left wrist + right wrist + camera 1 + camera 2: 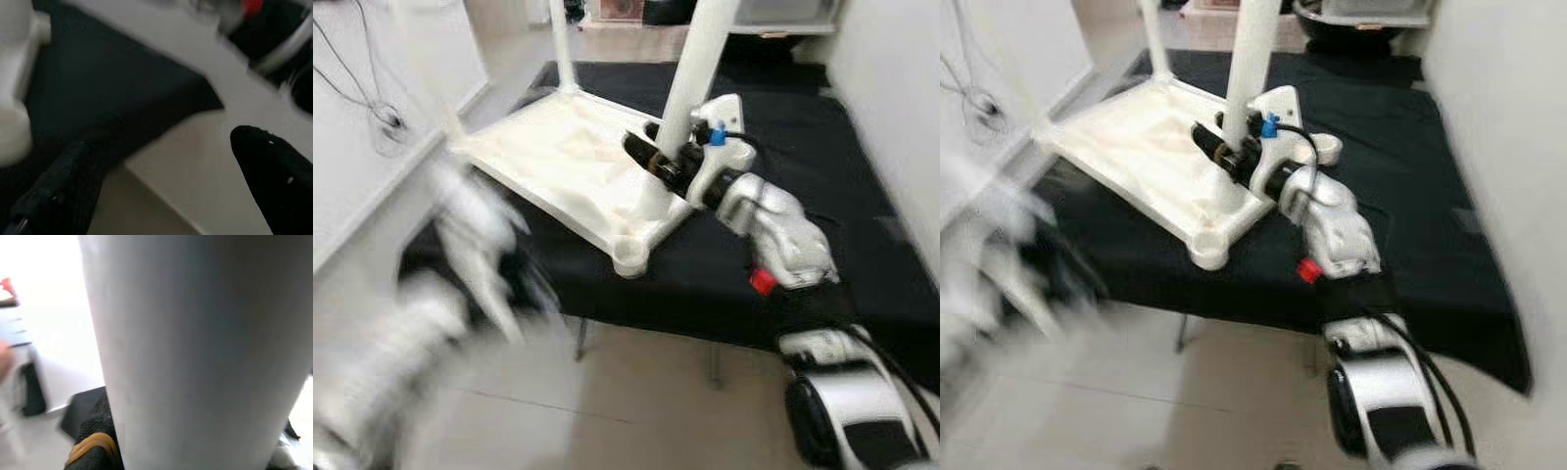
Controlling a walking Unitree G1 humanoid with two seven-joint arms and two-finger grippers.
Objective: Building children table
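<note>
A white children's table top (558, 162) lies upside down on a black cloth (803, 127). One white leg (700, 69) is loose, not fitted in any corner, and my right gripper (666, 162) is shut around the base of that leg. In the right wrist view the leg (195, 342) is pressed close, with a black finger (93, 445) beside it. A second leg (563, 49) stands at the far corner. The front corner socket (629, 257) holds nothing. My left arm (460, 255) is a blur at the lower left; its gripper (159, 142) is open over the cloth's edge.
The black cloth covers a low platform on thin metal legs (579, 338) above a tiled floor (636, 392). Cables (372, 108) hang against the white surface on the left. A pale wall (901, 98) runs close along the right.
</note>
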